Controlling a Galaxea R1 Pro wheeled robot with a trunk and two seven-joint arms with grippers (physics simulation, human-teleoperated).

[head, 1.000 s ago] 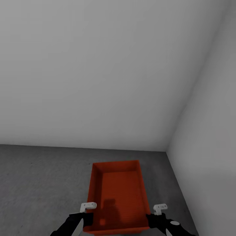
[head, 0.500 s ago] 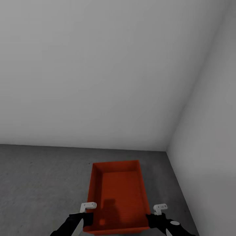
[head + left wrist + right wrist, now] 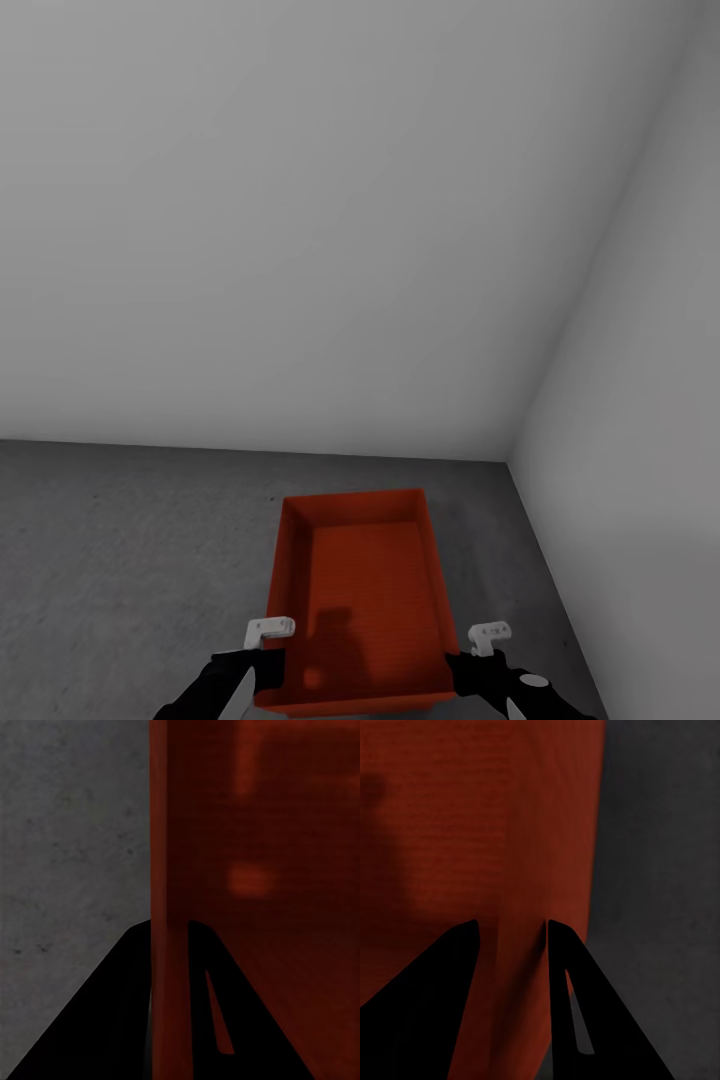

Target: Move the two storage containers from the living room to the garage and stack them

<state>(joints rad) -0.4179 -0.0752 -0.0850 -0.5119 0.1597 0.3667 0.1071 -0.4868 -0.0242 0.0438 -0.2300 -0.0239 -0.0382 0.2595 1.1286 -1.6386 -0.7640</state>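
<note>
One red-orange open-top storage container (image 3: 360,580) sits low in the head view, over the dark grey concrete floor (image 3: 120,540) of the garage, its long side pointing away from me. My left gripper (image 3: 272,668) is shut on its left wall near the closest corner. My right gripper (image 3: 462,668) is open at its right wall. In the left wrist view the black fingers (image 3: 169,926) straddle the thin red wall (image 3: 169,832). The right wrist view shows the fingers apart over the inside of the container (image 3: 472,817). I cannot tell whether the container rests on the floor.
A plain white-grey wall (image 3: 300,200) stands straight ahead, and a second wall (image 3: 640,450) closes in on the right, forming a corner just past the container. Open concrete floor stretches to the left.
</note>
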